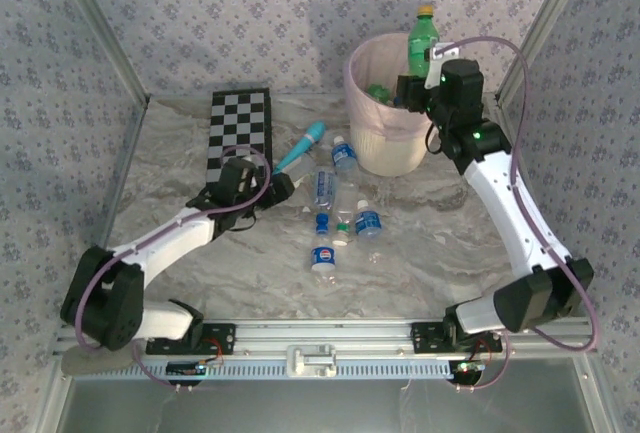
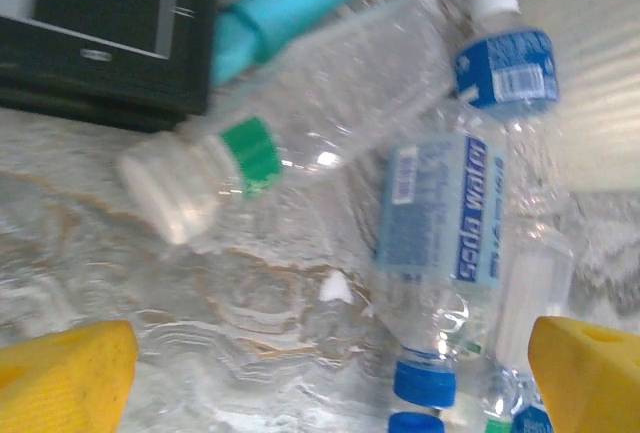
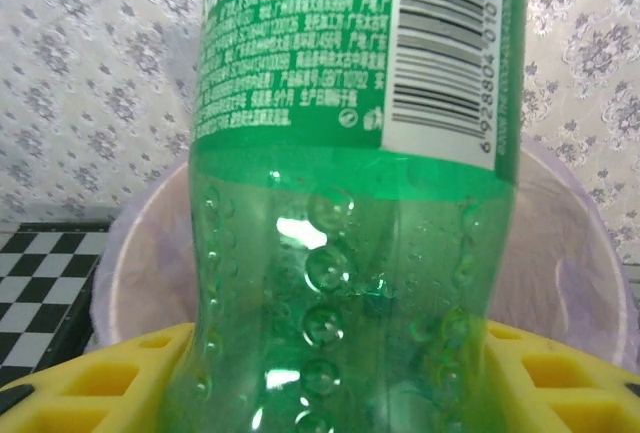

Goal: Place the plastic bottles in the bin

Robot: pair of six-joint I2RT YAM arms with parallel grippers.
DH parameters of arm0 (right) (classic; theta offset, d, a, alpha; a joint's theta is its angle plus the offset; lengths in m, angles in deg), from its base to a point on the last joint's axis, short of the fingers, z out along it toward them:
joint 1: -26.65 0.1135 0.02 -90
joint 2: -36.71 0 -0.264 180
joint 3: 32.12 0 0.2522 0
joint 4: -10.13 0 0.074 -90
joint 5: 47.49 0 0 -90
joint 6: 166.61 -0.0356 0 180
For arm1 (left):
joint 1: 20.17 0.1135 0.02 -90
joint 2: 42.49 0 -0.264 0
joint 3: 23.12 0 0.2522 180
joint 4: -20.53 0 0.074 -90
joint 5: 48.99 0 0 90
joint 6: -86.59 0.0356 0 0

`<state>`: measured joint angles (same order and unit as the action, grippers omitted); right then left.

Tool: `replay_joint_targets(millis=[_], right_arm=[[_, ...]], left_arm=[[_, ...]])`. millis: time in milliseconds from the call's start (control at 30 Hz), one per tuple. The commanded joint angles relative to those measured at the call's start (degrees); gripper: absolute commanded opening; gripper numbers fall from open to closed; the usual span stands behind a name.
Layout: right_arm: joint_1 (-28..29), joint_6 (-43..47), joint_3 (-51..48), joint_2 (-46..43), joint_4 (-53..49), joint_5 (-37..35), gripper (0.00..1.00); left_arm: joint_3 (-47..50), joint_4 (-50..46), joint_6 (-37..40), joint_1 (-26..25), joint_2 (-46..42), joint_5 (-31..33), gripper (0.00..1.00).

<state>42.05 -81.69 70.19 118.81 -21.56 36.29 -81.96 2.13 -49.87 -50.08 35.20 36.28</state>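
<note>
Top view: at upper right, I see the right jaws clamped on an upright green bottle point(image 1: 423, 41) at the bin point(image 1: 385, 153) rim. At centre left, the left jaws stand wide beside clear bottles point(image 1: 335, 208) lying on the desk point(image 1: 430, 243). Left wrist view: jaws wide at the lower corners, clear bottles point(image 2: 440, 223) at centre frame. Right wrist view: jaws grip the green bottle point(image 3: 350, 253), with the bin point(image 3: 140, 253) behind.

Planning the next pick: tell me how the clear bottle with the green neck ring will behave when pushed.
The clear bottle lies on its side, so it will probably roll. It looks empty: likely light, easily crushed. It seems to rest against the soda water bottle, which may shift too.
</note>
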Motion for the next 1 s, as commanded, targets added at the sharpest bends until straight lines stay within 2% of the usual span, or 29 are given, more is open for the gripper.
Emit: replay_joint_targets(millis=[0,267,433,533,667,867,967], right_arm=[[-1.0,-0.1,5.8,4.0,-4.9,1.7,0.53],[-1.8,-0.8,13.5,12.2,-12.5,2.4,0.57],[-1.9,-1.4,15.4,14.5,-14.0,2.8,0.65],[-1.8,-1.5,16.3,15.1,-14.2,2.9,0.73],[-1.7,-1.5,17.2,14.8,-14.1,2.4,0.83],[-1.0,-1.2,15.7,11.3,-11.8,2.3,0.86],[-0.2,-0.6,11.4,7.1,-8.0,3.6,0.88]], left_arm=[[-3.6,-3.6,5.2,-2.7,2.6,-2.8,1.0],[-5.6,-4.7,6.1,-5.4,5.5,-1.5,1.0],[-6.4,-5.8,7.0,-5.5,5.2,-0.6,1.0],[-6.7,-6.1,7.3,-5.5,5.1,-0.3,1.0],[-6.6,-5.9,7.2,-5.5,5.1,-0.2,1.0],[-5.7,-5.5,6.6,-5.5,4.6,0.6,1.0],[-5.1,-5.3,6.2,-5.6,3.6,2.2,1.0]])
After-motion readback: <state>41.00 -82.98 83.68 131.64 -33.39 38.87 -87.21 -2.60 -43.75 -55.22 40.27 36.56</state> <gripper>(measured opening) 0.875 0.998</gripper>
